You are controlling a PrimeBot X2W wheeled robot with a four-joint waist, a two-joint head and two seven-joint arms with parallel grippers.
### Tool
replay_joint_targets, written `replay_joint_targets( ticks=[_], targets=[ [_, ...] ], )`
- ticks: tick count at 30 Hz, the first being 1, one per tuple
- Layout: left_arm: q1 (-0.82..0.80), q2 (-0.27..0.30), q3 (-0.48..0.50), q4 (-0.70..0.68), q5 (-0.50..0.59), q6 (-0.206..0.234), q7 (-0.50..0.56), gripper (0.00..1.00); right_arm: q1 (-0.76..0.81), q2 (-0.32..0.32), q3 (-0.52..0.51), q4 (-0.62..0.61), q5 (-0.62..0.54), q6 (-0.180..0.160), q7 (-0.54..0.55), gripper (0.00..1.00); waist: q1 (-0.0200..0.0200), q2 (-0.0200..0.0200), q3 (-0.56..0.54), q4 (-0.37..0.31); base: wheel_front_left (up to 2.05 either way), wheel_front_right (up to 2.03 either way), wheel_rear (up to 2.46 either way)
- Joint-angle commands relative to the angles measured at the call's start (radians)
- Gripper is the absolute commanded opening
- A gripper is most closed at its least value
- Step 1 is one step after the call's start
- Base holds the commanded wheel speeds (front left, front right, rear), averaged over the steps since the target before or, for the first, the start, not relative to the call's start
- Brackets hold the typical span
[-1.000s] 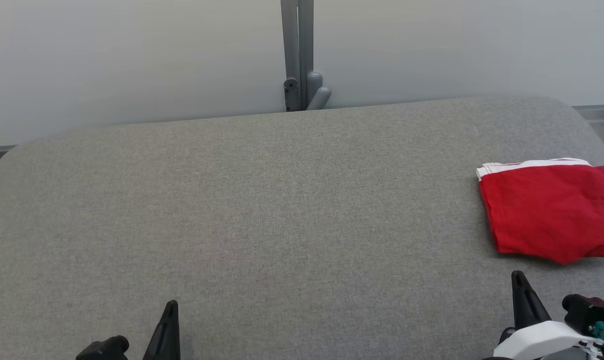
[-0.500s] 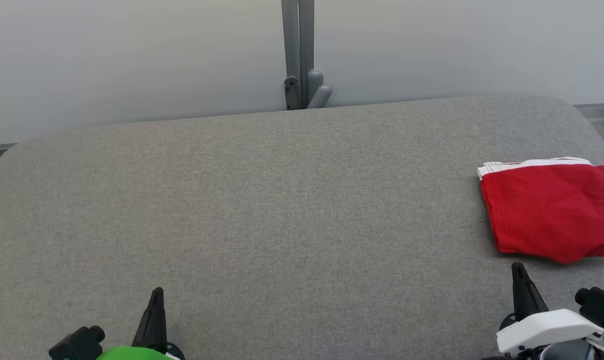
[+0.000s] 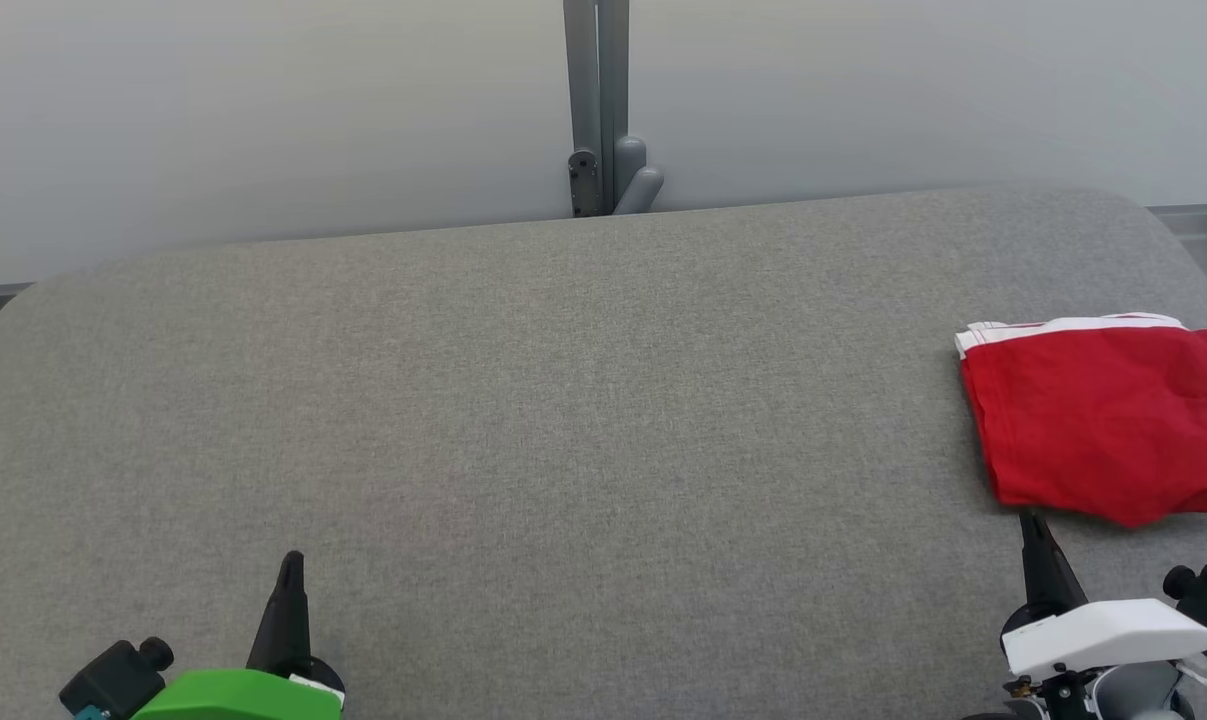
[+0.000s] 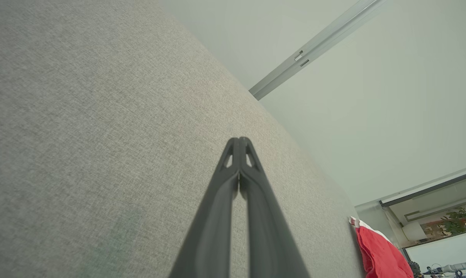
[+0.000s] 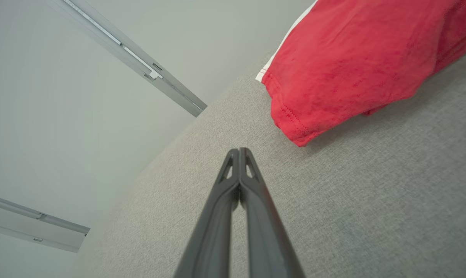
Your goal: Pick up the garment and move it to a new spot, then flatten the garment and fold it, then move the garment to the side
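The garment (image 3: 1103,420) is red with a white band along its far edge. It lies folded at the right edge of the grey table (image 3: 563,400), partly cut off by the head view's border. It also shows as a red garment (image 5: 356,65) in the right wrist view and a small red garment (image 4: 379,253) in the left wrist view. My right gripper (image 3: 1031,522) is shut and empty, its tip just short of the garment's near hem. My left gripper (image 3: 291,560) is shut and empty over bare table at the lower left, far from the garment.
A grey post with a bracket (image 3: 603,180) stands behind the table's far edge, against a pale wall. The table's corners are rounded. A wide stretch of bare grey cloth lies between the two grippers.
Both grippers have moved forward, up the head view: the left also drifted leftward, and the right tip now nearly reaches the garment's near hem. The garment has not moved.
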Motion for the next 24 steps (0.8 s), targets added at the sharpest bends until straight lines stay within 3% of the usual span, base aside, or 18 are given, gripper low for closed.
replay_joint_targets(
  ticks=[1,24],
  targets=[
    [-0.027,0.01,0.009,-0.013,-0.034,-0.004,0.007,0.0,-0.026,-0.007,0.001,-0.016,0.043,0.0,0.009,0.0,0.0,0.0,0.0,0.0,0.0,0.0,0.0],
    [-0.067,0.012,0.054,-0.022,-0.28,-0.007,0.075,0.0,-0.056,-0.009,0.009,-0.025,0.34,-0.001,0.073,0.0,0.0,0.0,0.007,0.002,0.0,0.0,0.0]
  ],
)
